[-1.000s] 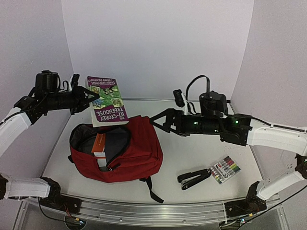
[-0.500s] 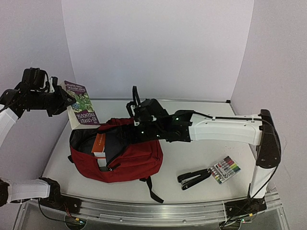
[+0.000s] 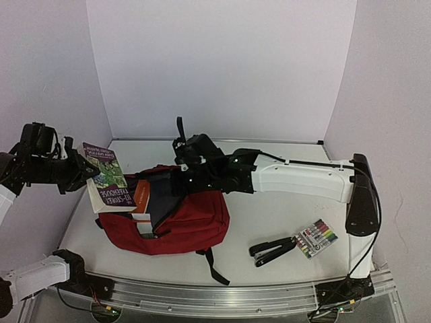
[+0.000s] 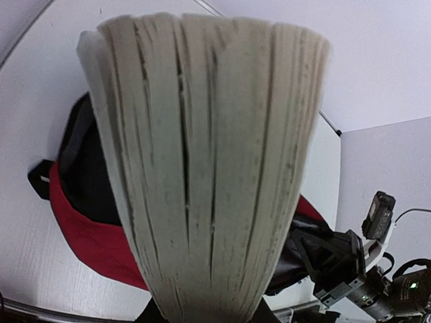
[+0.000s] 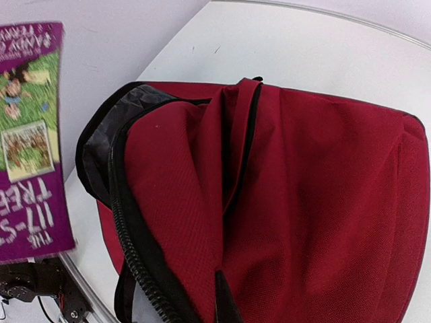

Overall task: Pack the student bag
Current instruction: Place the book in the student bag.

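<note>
From my station I saw the student bag [image 3: 182, 219] lying on its back on the left half of the table [image 3: 283, 202], its main compartment unzipped and gaping toward the left wall, with an orange-covered item [image 3: 141, 198] standing in the mouth against the grey lining. The right arm reached across from the right side, and the right gripper [image 3: 176, 183] sat on the far upper rim of the opening, its fingers pinched together on a fold of the red fabric. In the right wrist view that fold rose as a ridge toward the lens, with the black zipper [image 5: 135, 259] curving beside it, though the fingertips themselves were mostly hidden by cloth. So the bag lay directly under and in front of that gripper, touching it. The left gripper [image 3: 79, 169] hung out by the left wall, clamped narrowly on a thick purple paperback book [image 3: 105, 183] that was tilted, with its lower end down at the left edge of the bag's mouth — I could not tell whether it touched the fabric. In the left wrist view the book's page edges filled the frame, with the bag below and behind them. A black stapler [image 3: 273, 250] and a marker pack [image 3: 315, 237] lay side by side on the right of the table, well apart from the bag.
</note>
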Action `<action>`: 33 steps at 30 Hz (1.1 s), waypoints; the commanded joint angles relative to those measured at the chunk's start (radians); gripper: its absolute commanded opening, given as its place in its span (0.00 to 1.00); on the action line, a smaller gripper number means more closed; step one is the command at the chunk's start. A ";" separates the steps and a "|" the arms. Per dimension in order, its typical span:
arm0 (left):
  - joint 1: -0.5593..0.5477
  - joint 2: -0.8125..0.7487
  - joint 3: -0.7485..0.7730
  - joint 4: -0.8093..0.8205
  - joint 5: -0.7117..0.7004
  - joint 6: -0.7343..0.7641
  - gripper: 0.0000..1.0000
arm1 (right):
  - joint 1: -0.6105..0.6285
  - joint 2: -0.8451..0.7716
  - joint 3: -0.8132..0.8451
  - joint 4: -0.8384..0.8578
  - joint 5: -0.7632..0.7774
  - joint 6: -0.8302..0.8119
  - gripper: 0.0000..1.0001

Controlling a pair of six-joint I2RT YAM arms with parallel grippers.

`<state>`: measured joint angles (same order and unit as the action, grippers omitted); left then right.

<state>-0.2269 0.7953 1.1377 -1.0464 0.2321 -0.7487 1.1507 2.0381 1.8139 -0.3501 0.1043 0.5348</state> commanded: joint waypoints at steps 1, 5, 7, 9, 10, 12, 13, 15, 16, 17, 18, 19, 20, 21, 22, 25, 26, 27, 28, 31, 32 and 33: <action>0.001 -0.059 -0.106 0.168 0.213 -0.101 0.00 | 0.000 -0.121 0.080 0.011 0.024 0.005 0.00; 0.002 -0.064 -0.174 0.207 0.263 -0.123 0.00 | 0.001 -0.157 0.072 0.020 0.004 0.007 0.00; 0.002 -0.067 -0.205 0.258 0.293 -0.134 0.00 | 0.001 -0.176 0.066 0.037 -0.017 0.003 0.00; 0.002 -0.070 -0.244 0.320 0.337 -0.145 0.00 | 0.001 -0.184 0.069 0.043 -0.034 -0.005 0.00; 0.002 -0.070 -0.260 0.361 0.362 -0.151 0.00 | 0.001 -0.186 0.071 0.043 -0.040 -0.008 0.00; 0.002 -0.067 -0.271 0.409 0.386 -0.150 0.00 | 0.002 -0.188 0.070 0.044 -0.047 -0.014 0.00; 0.002 -0.066 -0.271 0.424 0.388 -0.145 0.00 | 0.002 -0.191 0.068 0.045 -0.052 -0.016 0.00; 0.001 -0.063 -0.268 0.435 0.388 -0.139 0.00 | 0.001 -0.195 0.063 0.048 -0.059 -0.017 0.00; 0.002 -0.061 -0.266 0.439 0.389 -0.133 0.00 | 0.002 -0.198 0.059 0.050 -0.062 -0.018 0.00; 0.001 -0.060 -0.264 0.440 0.390 -0.130 0.00 | 0.001 -0.200 0.056 0.052 -0.065 -0.018 0.00; 0.001 -0.060 -0.265 0.442 0.393 -0.126 0.00 | 0.001 -0.204 0.054 0.054 -0.066 -0.019 0.00; 0.001 -0.060 -0.268 0.449 0.398 -0.122 0.00 | 0.002 -0.207 0.051 0.055 -0.068 -0.020 0.00; 0.001 -0.061 -0.275 0.458 0.407 -0.121 0.00 | 0.002 -0.210 0.050 0.056 -0.071 -0.022 0.00; 0.002 -0.063 -0.283 0.471 0.413 -0.120 0.00 | 0.001 -0.212 0.050 0.058 -0.073 -0.023 0.00; 0.002 -0.062 -0.295 0.485 0.418 -0.119 0.00 | 0.002 -0.213 0.050 0.060 -0.077 -0.024 0.00; 0.002 -0.043 -0.327 0.512 0.430 -0.114 0.00 | 0.001 -0.219 0.052 0.066 -0.094 -0.026 0.00; 0.002 -0.035 -0.335 0.522 0.434 -0.111 0.00 | 0.001 -0.221 0.053 0.068 -0.096 -0.026 0.00; 0.001 -0.026 -0.346 0.539 0.437 -0.110 0.00 | 0.001 -0.224 0.050 0.071 -0.097 -0.026 0.00; 0.001 -0.019 -0.357 0.560 0.442 -0.110 0.00 | 0.001 -0.227 0.049 0.074 -0.097 -0.024 0.00; 0.001 0.010 -0.390 0.614 0.459 -0.114 0.00 | 0.001 -0.238 0.042 0.084 -0.119 -0.019 0.00; 0.002 0.020 -0.401 0.636 0.468 -0.120 0.00 | 0.001 -0.241 0.039 0.088 -0.121 -0.018 0.00; 0.002 0.031 -0.412 0.667 0.478 -0.128 0.00 | 0.002 -0.243 0.038 0.092 -0.122 -0.018 0.00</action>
<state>-0.2279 0.8035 0.7427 -0.5825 0.6392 -0.8716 1.1507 1.8899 1.8396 -0.3518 0.0027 0.5236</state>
